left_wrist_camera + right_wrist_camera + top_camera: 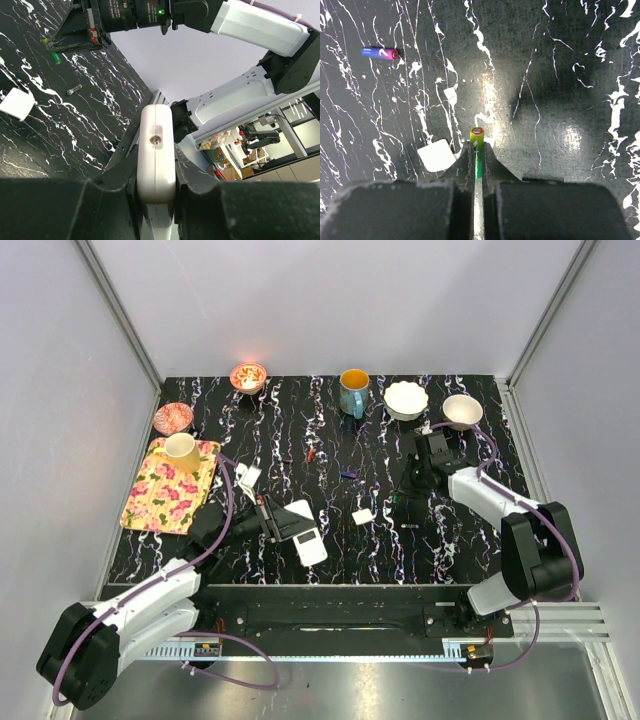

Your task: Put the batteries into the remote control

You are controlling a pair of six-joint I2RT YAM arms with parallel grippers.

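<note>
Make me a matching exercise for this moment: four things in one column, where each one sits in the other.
1. remote control
2. green battery
3. blue battery
4. yellow mug

A. on the floral tray
B. lying loose on the table
C. held in the right gripper
D. held in the left gripper

Pairs: 1-D, 2-C, 3-B, 4-A

White arm shells (165,595), black joints (535,555), purple cables (231,502).

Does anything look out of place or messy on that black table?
A reddish battery and a bluish battery lie loose, well apart from each other, and a small white cover lies detached on its own. Nothing looks spilled or broken.
</note>
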